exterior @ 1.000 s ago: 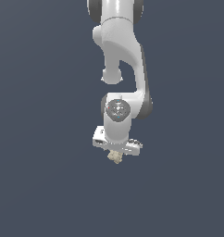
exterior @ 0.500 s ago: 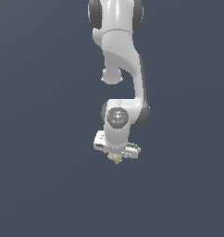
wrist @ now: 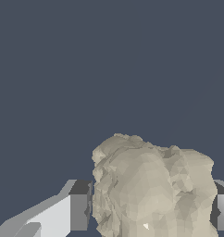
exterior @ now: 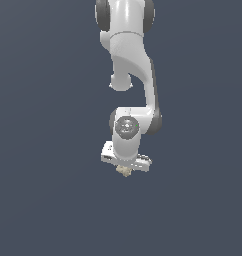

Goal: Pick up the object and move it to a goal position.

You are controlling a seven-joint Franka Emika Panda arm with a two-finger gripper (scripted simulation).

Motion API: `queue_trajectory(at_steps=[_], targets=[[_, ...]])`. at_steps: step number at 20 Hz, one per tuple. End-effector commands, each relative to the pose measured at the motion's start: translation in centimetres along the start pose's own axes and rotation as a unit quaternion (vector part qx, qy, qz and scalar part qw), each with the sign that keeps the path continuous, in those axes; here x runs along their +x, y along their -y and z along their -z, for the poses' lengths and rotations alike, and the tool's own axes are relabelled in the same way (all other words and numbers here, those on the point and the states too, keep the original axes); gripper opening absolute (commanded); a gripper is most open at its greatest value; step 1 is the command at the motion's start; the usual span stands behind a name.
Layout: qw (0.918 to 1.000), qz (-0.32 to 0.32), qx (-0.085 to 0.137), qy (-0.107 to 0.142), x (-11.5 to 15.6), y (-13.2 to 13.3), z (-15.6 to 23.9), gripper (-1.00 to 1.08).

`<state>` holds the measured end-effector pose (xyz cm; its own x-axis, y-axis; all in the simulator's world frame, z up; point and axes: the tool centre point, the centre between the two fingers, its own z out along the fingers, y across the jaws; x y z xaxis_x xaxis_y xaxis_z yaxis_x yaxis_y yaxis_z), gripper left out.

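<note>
End effector [exterior: 125, 169] clamped on beige object [wrist: 153, 190], fingers [wrist: 79, 206] touching both sides; plain backdrop all around.

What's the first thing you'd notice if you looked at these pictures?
A tall white robot arm hangs down the middle of the exterior view against a plain dark blue-grey background. At its lower end the gripper pinches a small lumpy beige rock. In the wrist view that rock looks huge, wedged between the two fingers.
</note>
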<state>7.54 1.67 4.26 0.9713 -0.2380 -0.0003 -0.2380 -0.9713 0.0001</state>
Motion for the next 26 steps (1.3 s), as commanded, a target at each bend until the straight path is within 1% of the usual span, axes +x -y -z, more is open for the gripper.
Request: queue_trajectory(at_steps=[1,8,14,19,26], targets=[[1.0,0.0,0.0,0.0,0.0,0.0,0.0,-1.0],[1.0,0.0,0.0,0.0,-0.7,0.6,0.9,-1.0],[1.0,0.0,0.0,0.0,-2.5,2.1,3.1,-1.0],[1.0,0.0,0.0,0.0,-5.0,4.1,6.2,-1.0],[1.0,0.0,0.0,0.0,-9.6,8.2,12.1,-1.0]])
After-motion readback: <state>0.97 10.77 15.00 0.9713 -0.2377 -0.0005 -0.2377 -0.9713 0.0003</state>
